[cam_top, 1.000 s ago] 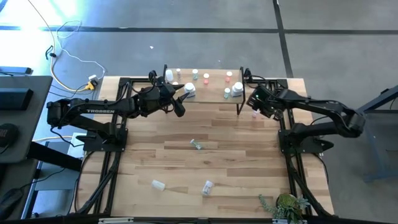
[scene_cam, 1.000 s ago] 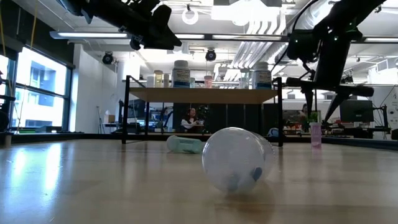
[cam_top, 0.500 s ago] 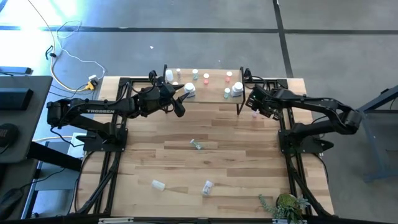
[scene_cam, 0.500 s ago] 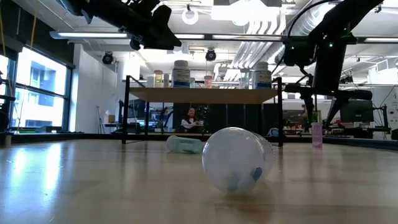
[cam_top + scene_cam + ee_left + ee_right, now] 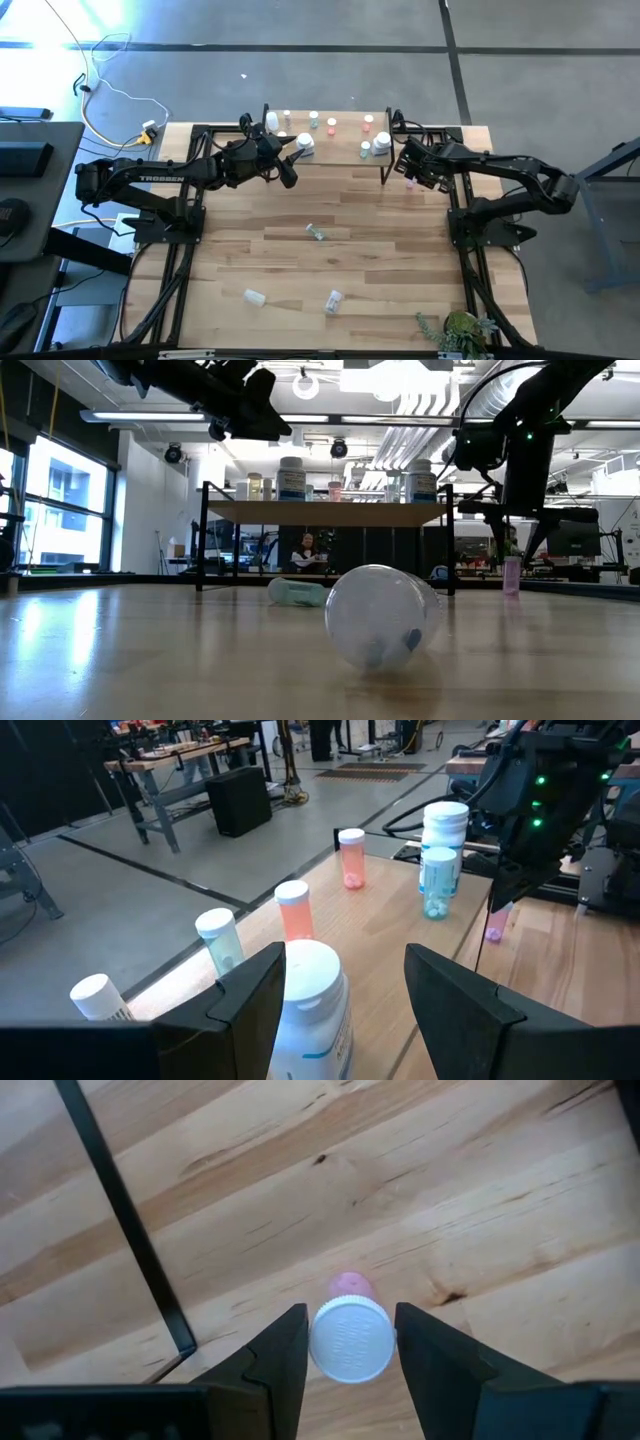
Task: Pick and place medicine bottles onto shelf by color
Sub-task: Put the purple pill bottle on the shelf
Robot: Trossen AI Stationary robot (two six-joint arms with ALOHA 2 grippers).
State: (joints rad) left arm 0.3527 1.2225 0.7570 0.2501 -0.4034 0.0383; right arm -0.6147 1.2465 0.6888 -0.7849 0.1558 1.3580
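The shelf (image 5: pixel 340 150) stands at the table's far edge and carries several small bottles. My left gripper (image 5: pixel 345 955) is open and hovers above the shelf's left part (image 5: pixel 255 405). A large white-capped white bottle (image 5: pixel 312 995) stands on the shelf and shows between its fingers. I cannot tell whether they touch it. A pink bottle with a white cap (image 5: pixel 350 1342) stands upright on the table just right of the shelf (image 5: pixel 409 184). My right gripper (image 5: pixel 350 1312) is open and points down over it, one finger on each side of the cap.
Three loose bottles lie on the table: a greenish one (image 5: pixel 316 232) mid-table and two near the front (image 5: pixel 254 296) (image 5: pixel 333 300). A black shelf leg (image 5: pixel 130 1230) stands close beside the pink bottle. A plant (image 5: pixel 460 330) sits at the near right corner.
My right gripper has come down a little over the pink bottle. My left arm and the bottles have stayed where they were.
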